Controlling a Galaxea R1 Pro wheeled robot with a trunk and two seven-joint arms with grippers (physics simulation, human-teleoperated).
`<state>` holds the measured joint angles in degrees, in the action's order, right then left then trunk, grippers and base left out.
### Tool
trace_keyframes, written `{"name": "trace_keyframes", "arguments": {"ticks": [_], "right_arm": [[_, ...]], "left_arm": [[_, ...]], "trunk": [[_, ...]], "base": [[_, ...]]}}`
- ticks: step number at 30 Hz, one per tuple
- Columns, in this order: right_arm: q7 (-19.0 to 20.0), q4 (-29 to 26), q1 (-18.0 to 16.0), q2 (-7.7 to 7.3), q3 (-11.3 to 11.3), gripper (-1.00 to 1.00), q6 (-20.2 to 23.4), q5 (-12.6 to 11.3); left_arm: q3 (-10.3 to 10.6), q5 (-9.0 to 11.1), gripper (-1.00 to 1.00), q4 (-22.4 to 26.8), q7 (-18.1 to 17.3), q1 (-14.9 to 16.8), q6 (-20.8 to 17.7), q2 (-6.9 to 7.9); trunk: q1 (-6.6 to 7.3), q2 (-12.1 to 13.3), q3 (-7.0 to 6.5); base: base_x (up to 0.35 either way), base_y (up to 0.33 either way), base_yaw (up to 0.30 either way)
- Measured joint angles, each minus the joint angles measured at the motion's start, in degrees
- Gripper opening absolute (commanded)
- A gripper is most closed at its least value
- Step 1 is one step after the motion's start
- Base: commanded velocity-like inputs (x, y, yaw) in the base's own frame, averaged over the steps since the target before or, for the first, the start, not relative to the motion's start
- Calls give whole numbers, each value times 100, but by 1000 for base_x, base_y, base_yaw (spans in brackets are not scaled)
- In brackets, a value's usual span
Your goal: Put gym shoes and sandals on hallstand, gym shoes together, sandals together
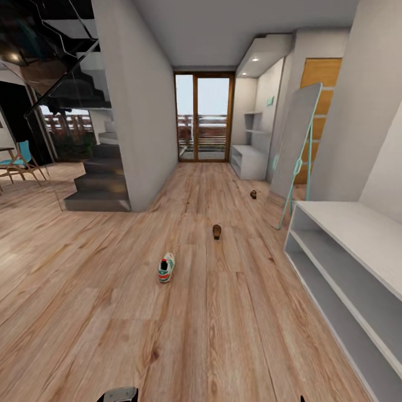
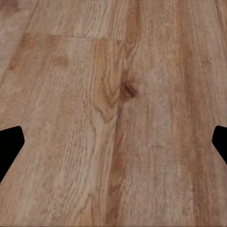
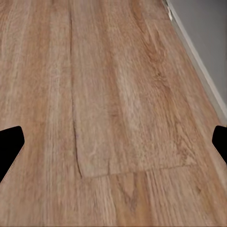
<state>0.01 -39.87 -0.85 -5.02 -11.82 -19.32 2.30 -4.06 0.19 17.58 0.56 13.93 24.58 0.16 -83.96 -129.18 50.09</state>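
Kid: Wood floor point(image 1: 234, 346) is closest, light brown planks w/ dark knots. What's that grey bit at the very near edge?

Pal: Part of the left arm point(image 1: 118, 395), I think. Only a small piece peeks in, so can't say more.

Kid: Is the pincer spread?

Pal: Yes, both. Left gripper point(image 2: 113, 142) has its two black fingertips point(image 2: 9, 146) way out at the sides, lots of bare floor between, nothing pinched. Right gripper point(image 3: 113, 142) is spread wide too, empty, w/ a grey wall base running along one corner.

Kid: Where's the shoe stuff?

Pal: One gym shoe point(image 1: 166, 267) lies on the floor, mid-corridor, a bit left. White, green stripe, red heel. Only one can be seen.

Kid: And the sandals?

Pal: Near sandal point(image 1: 216, 231) is a small brown thing farther off, right of the gym shoe. Far sandal point(image 1: 253, 194) is farther still, close to a leaning mirror point(image 1: 296, 142) w/ a teal frame. All 3 lie well apart.

Kid: The rack?

Pal: Hallstand point(image 1: 357, 234) is on the right, near, pale grey, its shelves bare. Stairs point(image 1: 97, 178) on the left, glass doors point(image 1: 203, 117) at the far end.
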Motion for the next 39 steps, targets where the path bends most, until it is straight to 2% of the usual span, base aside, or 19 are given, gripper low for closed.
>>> {"name": "trace_keyframes", "arguments": {"ticks": [10,15,39], "right_arm": [[10,-8,0,33,6,100,-12,-34],[8,340,1,32,-17,100,-21,-34],[31,519,1,69,25,100,-23,-8]], "left_arm": [[-7,9,100,-136,5,-10,21,77],[9,0,100,-196,7,-8,28,76],[11,14,100,-215,12,-5,33,73]], "trunk": [[0,0,0],[0,0,0],[-1,0,0]], "base": [[339,-55,0],[333,-135,0],[293,-199,0]]}}
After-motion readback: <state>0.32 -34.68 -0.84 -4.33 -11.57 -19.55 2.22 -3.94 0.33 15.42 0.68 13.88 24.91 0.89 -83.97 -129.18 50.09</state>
